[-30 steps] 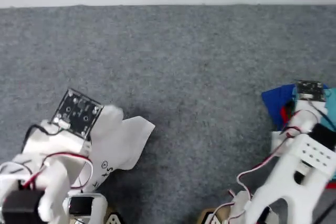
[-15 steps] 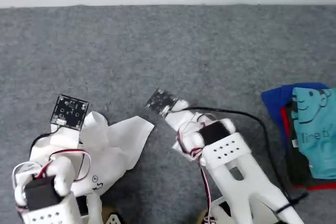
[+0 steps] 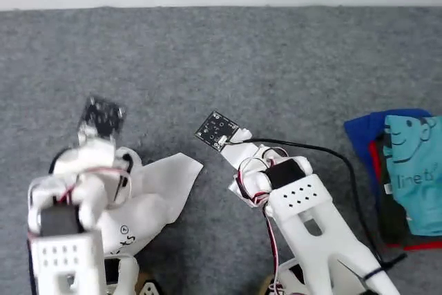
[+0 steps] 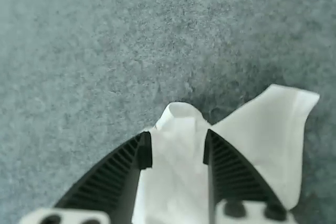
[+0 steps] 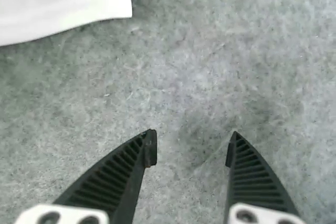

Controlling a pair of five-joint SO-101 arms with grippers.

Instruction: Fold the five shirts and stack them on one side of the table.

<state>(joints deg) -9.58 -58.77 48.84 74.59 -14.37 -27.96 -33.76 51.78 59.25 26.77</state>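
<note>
White shirt (image 3: 162,188), crumpled, lies near-left on the grey table (image 3: 276,67). Left gripper (image 4: 177,135) is opening over a raised fold of it, now farther forward than before. Right gripper (image 5: 192,135), fingers wide, hovers beside the shirt's corner, now much farther left than before. Folded stack (image 3: 407,177) sits at the right edge.

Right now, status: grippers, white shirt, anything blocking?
Left gripper on bunched white shirt, grip unclear. Right gripper open over bare mat. Folded stack apart, at the edge.
</note>
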